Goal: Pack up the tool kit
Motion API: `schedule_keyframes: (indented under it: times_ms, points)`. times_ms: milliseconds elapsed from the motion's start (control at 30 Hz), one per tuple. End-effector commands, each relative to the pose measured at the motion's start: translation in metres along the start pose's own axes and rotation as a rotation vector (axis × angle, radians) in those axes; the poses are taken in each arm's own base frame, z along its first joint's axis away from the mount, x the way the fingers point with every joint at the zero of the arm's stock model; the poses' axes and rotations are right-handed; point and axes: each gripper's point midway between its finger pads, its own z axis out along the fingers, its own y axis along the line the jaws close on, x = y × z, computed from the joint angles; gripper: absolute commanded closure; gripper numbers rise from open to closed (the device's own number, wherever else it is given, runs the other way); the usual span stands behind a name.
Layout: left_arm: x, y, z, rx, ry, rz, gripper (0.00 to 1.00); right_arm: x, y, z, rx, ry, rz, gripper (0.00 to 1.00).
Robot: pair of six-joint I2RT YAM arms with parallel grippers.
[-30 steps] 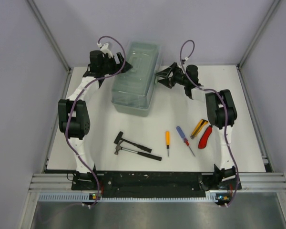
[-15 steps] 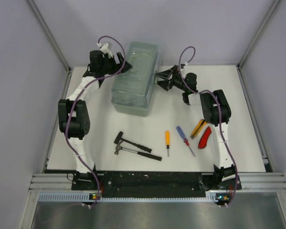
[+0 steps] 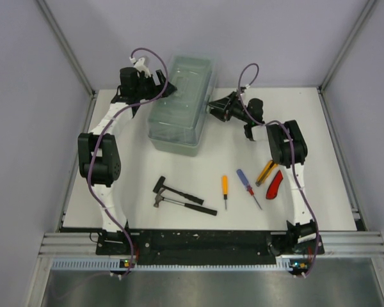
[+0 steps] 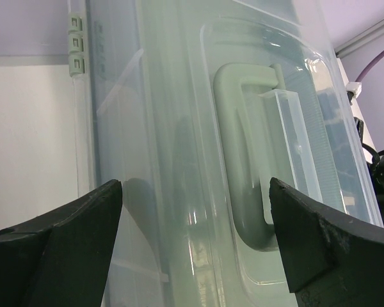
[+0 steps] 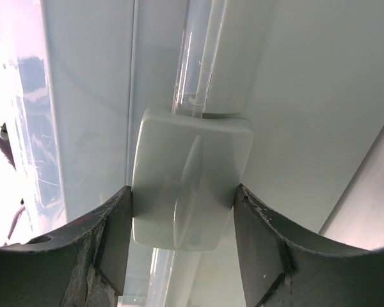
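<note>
- While the toolbox (image 3: 182,105) is seen closed on the desk (image 3: 134,166), its latch (image 5: 192,166) is clamped by the right end effector (image 5: 182,192).
- Left end effector (image 4: 195,192) is held wide open over the toolbox handle (image 4: 243,160), nothing gripped.
- Hammers (image 3: 173,190), screwdrivers (image 3: 224,187) and cutters (image 3: 275,184) are laid nearer than the toolbox.

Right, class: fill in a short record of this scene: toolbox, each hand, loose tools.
main item: large grey-green plastic toolbox, translucent lid down, on white table
left hand: open, astride the lid handle
right hand: closed on grey front latch
loose tools: two small hammers, two screwdrivers, yellow cutter, red cutter, all on the table
</note>
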Motion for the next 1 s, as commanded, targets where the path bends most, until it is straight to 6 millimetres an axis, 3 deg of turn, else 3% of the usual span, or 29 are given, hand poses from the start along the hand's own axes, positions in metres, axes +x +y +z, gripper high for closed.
schedule_keyframes:
  times_ms: [0,67,333,767,833,967]
  points:
    - [0.21,-0.096,0.001,0.287,0.652,-0.268,0.07,0.137,0.1,0.062,-0.195,0.352,-0.153,0.71]
    - [0.213,-0.096,0.001,0.282,0.658,-0.268,0.07,0.133,0.103,0.064,-0.172,0.333,-0.158,0.78]
    - [0.225,-0.098,0.001,0.273,0.684,-0.27,0.08,0.12,0.117,0.069,-0.064,0.263,-0.204,0.81]
    - [0.226,-0.093,0.004,0.236,0.683,-0.253,0.09,0.107,0.082,0.07,0.156,0.215,-0.208,0.82]
    - [0.224,-0.091,0.004,0.225,0.68,-0.248,0.09,0.108,0.076,0.069,0.181,0.213,-0.212,0.75]
    - [0.22,-0.091,0.005,0.218,0.674,-0.242,0.08,0.115,0.063,0.064,0.165,0.23,-0.199,0.34]
